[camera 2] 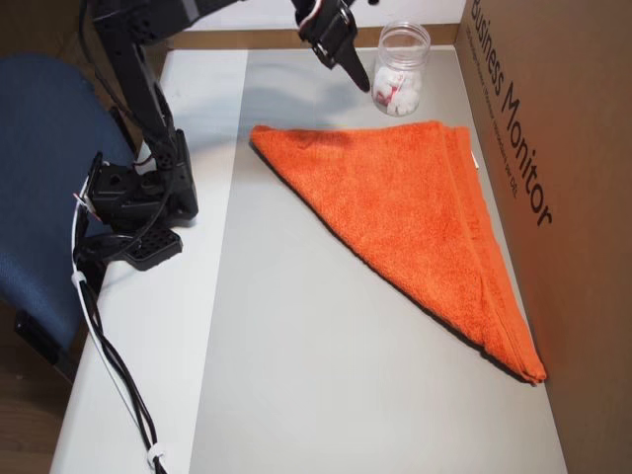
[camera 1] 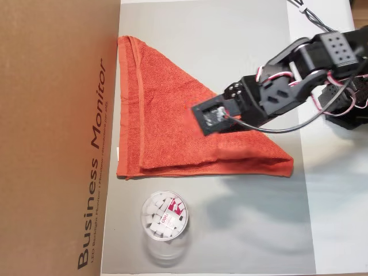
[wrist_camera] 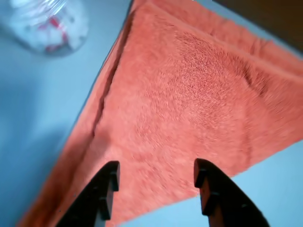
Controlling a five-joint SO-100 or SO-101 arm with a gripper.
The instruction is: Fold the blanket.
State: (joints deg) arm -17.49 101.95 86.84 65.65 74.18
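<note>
Office or home desk setup: white table point(camera 2: 148, 326) with grey mat point(camera 2: 326, 375), blue upholstered office chair point(camera 2: 39, 197), brown cardboard "Business Monitor" box point(camera 1: 52, 115), loose cables point(camera 2: 118, 375).

"Business Monitor" is printed in large dark letters on the brown cardboard box point(camera 1: 57, 132), running along its side in both overhead views; it is partly cut off in one point(camera 2: 538, 118). A smaller line of print beside it cannot be read. Red-and-white labels are seen on packets inside the clear plastic cup point(camera 1: 165, 217), too small to read.
</note>
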